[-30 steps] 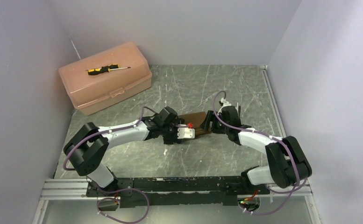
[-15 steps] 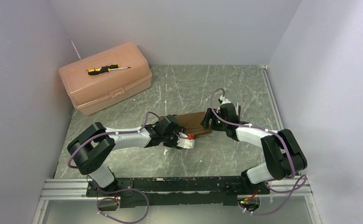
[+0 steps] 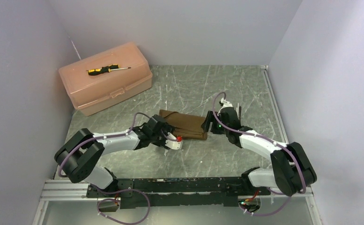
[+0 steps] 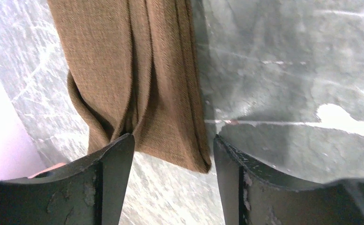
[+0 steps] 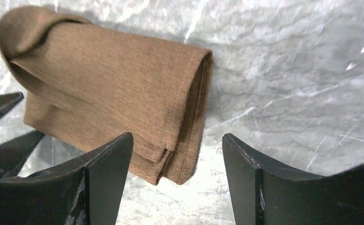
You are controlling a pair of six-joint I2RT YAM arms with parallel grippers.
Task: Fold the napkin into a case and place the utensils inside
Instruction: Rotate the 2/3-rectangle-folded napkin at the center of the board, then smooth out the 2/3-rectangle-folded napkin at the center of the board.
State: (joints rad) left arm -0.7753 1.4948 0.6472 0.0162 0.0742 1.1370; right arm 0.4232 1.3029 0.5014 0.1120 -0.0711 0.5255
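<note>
Grey marbled table (image 3: 245, 89) bears the folded napkin (image 3: 183, 124), pale walls around.

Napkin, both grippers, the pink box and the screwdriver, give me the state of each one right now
napkin: folded into a flat oblong, lying on the table, not gripped.
left gripper: open, at one end of the napkin.
right gripper: open, at the other end.
pink box: lid shut.
screwdriver: lying on the box lid.

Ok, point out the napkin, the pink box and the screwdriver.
napkin (image 3: 183, 124), top view, middle of the folded cloth.
pink box (image 3: 115, 91), top view, front wall by the latch.
screwdriver (image 3: 100, 71), top view, yellow-and-black handle.
</note>
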